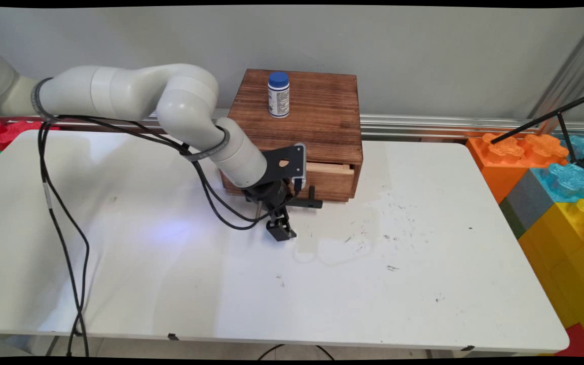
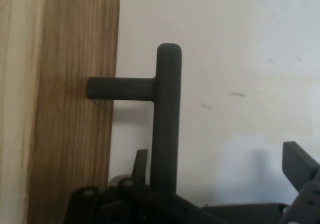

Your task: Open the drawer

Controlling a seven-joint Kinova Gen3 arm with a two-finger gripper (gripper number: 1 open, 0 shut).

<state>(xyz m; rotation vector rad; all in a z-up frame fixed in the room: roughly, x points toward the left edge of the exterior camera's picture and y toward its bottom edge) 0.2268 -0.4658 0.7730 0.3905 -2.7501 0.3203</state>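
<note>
White table (image 1: 398, 284) against a grey wall — wooden drawer box (image 1: 317, 126) at the back, drawer slightly open.
Gripper (image 1: 282, 223) hangs low just before the drawer's black T-handle (image 2: 165, 114), jaws spread wide — the bar seems to lie between them; a blue-capped bottle (image 1: 278, 95) stands upright on the box.

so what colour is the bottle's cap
Blue, on a white bottle; the main view shows it best, atop the wooden box.
</note>
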